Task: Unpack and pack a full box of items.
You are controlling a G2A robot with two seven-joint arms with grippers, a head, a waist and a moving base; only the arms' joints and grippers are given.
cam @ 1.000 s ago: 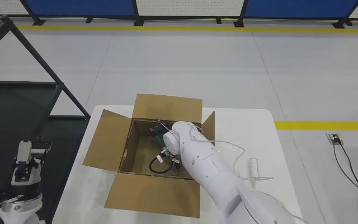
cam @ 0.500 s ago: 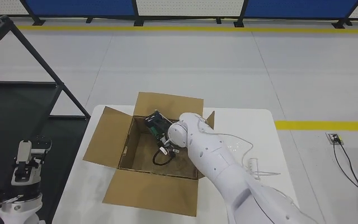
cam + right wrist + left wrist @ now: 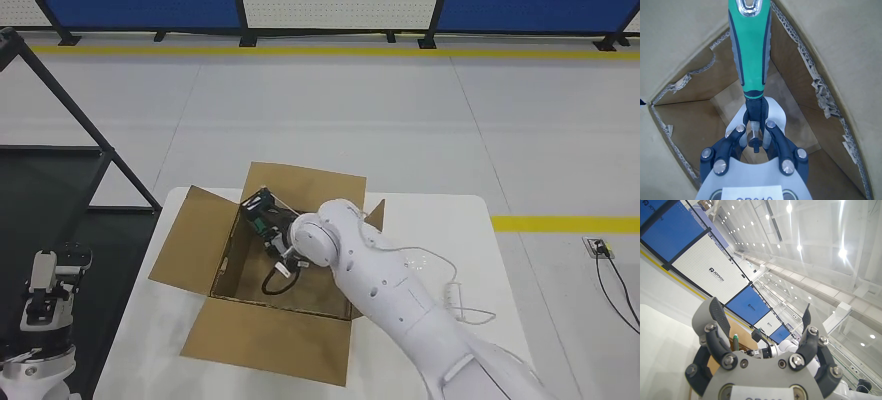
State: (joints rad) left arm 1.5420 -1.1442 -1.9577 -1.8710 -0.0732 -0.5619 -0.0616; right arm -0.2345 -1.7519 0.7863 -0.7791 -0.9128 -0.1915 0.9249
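Note:
An open cardboard box stands on the white table. My right gripper is at the box's back left corner, shut on a green-handled tool. In the right wrist view the jaws of the right gripper clamp the dark neck of the green-handled tool, whose green and grey handle points toward a corner of the box. My left gripper is off the table's left side, open, holding nothing and aimed upward; the top view shows the left gripper there. The box floor looks bare.
A white corded item lies on the table right of the box. A black cable loop hangs from the right arm inside the box. The box's four flaps are spread outward. A black frame stands at the left.
My right gripper has carried the green-handled tool from the box's middle toward its back left corner. The box has turned slightly. The left arm has stayed still.

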